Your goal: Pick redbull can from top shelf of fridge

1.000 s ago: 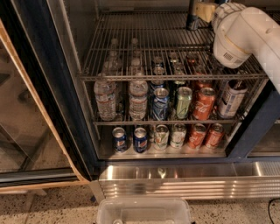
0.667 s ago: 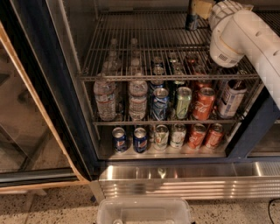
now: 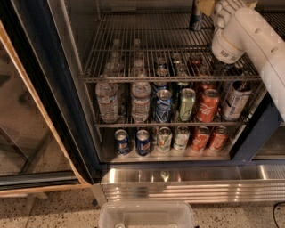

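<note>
The fridge (image 3: 67,116) stands open in the camera view, with its dark frame around the racks. The top shelf (image 3: 147,49) is a chrome wire rack, bare except at the back right. There the redbull can (image 3: 196,20) stands upright, slim and dark blue; its top is cut off by the picture's edge. My gripper (image 3: 205,6) is at the very top edge, right beside the can's upper part and partly out of view. My white arm (image 3: 249,40) reaches in from the right above the shelf.
The middle rack holds water bottles (image 3: 140,100), a Pepsi can (image 3: 163,106), a green can (image 3: 186,104), a Coca-Cola can (image 3: 207,105) and a large can (image 3: 234,100). The bottom rack holds several short cans (image 3: 142,141). The glass door (image 3: 26,111) is at left, the steel base panel (image 3: 191,185) below, and a clear plastic bin (image 3: 147,216) on the floor.
My arm has moved up and deeper into the fridge. The gripper has gone a little to the left and back over the top shelf, closer to the redbull can. The cans have not moved.
</note>
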You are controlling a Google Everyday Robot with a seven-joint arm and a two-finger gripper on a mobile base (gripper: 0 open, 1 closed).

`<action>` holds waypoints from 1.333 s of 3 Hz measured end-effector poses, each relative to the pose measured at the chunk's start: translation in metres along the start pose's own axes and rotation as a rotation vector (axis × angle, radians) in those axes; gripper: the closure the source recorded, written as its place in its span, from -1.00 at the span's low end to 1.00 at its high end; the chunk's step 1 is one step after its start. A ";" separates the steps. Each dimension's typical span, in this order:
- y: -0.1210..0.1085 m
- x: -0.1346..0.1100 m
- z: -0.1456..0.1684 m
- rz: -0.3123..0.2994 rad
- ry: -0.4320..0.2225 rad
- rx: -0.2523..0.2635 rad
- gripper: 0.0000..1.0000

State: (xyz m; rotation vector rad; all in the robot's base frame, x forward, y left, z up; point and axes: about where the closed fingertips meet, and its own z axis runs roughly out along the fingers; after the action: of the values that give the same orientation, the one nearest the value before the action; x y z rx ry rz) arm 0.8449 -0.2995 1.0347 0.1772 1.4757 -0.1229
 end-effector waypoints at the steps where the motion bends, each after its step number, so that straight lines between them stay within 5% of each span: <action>1: -0.007 0.003 0.009 -0.011 0.060 0.022 -1.00; 3: -0.013 0.016 0.018 0.043 0.164 0.053 -1.00; 4: -0.013 0.016 0.018 0.042 0.163 0.053 -0.74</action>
State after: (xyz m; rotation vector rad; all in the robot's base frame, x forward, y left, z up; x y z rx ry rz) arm 0.8612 -0.3152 1.0197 0.2663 1.6309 -0.1158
